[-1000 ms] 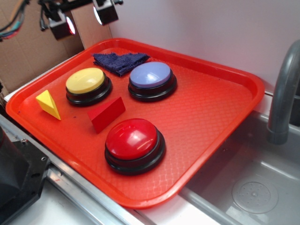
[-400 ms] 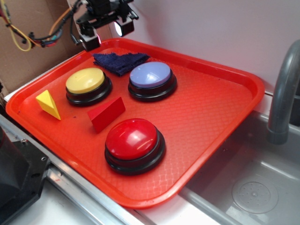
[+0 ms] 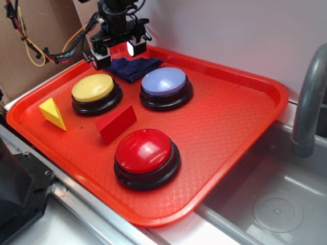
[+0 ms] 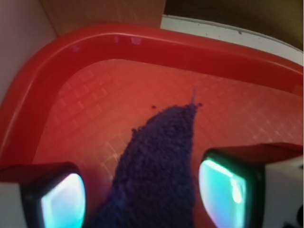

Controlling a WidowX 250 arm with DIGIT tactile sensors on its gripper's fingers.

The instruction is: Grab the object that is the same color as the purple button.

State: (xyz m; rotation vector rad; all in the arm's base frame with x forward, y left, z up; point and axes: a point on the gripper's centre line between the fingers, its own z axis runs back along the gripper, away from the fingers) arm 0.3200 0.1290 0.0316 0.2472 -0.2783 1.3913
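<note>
A dark navy-purple fuzzy rag (image 3: pixel 137 67) lies flat at the back of the red tray (image 3: pixel 235 112), just behind the purple button (image 3: pixel 165 87) with its lavender dome and black base. My gripper (image 3: pixel 116 52) hangs over the rag's left end, open, with one finger on each side of the cloth. In the wrist view the rag (image 4: pixel 159 166) runs up between the two glowing fingertips (image 4: pixel 221 187), and gaps of red tray show on both sides of it. The gripper (image 4: pixel 142 194) is not pressing on the cloth.
A yellow-domed button (image 3: pixel 94 93), a red-domed button (image 3: pixel 145 157), a red wedge block (image 3: pixel 116 123) and a yellow wedge block (image 3: pixel 52 113) share the tray. The tray's raised back rim (image 4: pixel 156 45) is just beyond the rag. A sink with a grey faucet (image 3: pixel 309 102) lies to the right.
The gripper has come down and to the right from above the tray's back left corner, and now straddles the rag's left end. The rag, buttons and blocks have not moved.
</note>
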